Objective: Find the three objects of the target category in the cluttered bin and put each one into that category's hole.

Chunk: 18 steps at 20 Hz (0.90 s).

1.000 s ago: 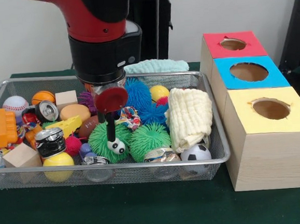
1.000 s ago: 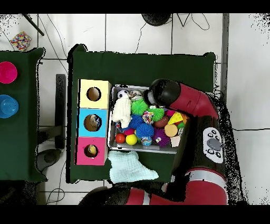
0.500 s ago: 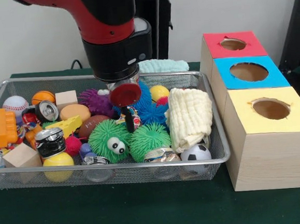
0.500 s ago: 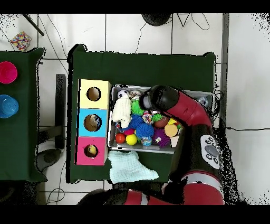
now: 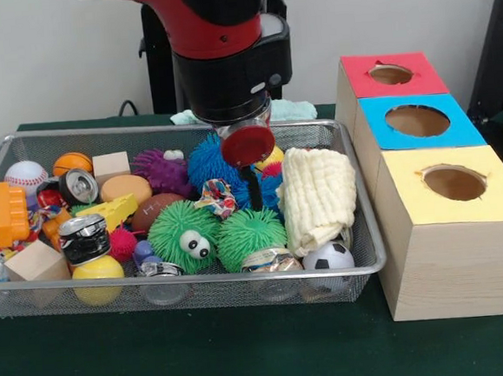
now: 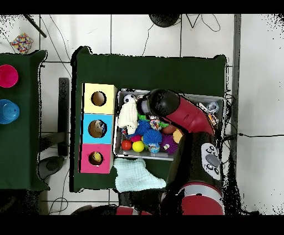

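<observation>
I see my hand (image 5: 252, 186) has moved right over the silver wire-mesh bin (image 5: 367, 266), now between the small polka-dot cloth (image 5: 216, 197) and the folded cream cloth (image 5: 319, 196). I cannot tell if it is open. The yellow-topped hole (image 5: 454, 182) is right of the bin.

The arm (image 5: 223, 42) now stands closer to the cream folded cloth (image 5: 319, 196) than a second ago. Its gripper (image 5: 253, 183) no longer hangs over the green puffer ball (image 5: 183, 237), whose eyes now show.
</observation>
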### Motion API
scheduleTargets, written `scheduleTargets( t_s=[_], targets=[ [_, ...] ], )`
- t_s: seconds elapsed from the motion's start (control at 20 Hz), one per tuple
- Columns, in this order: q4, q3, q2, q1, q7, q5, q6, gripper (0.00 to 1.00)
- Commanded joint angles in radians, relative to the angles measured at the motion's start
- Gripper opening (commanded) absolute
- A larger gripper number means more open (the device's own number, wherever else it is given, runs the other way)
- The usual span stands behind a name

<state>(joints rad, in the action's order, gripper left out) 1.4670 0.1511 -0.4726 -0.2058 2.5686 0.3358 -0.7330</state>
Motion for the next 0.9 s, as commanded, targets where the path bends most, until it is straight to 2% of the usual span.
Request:
scheduleTargets(
  t_s=[0.05, 0.25, 0.6, 0.9],
  targets=[
    [0.085, 0.029, 0.068, 0.019, 0.121, -0.054, -0.003, 1.0],
    [0.091, 0.036, 0.104, 0.012, 0.081, -0.087, 0.037, 1.0],
    [-0.009, 0.128, 0.146, 0.059, 0.027, -0.217, -0.019, 1.0],
    [-0.028, 0.147, 0.168, 0.068, 0.043, -0.267, 0.025, 1.0]
  ],
)
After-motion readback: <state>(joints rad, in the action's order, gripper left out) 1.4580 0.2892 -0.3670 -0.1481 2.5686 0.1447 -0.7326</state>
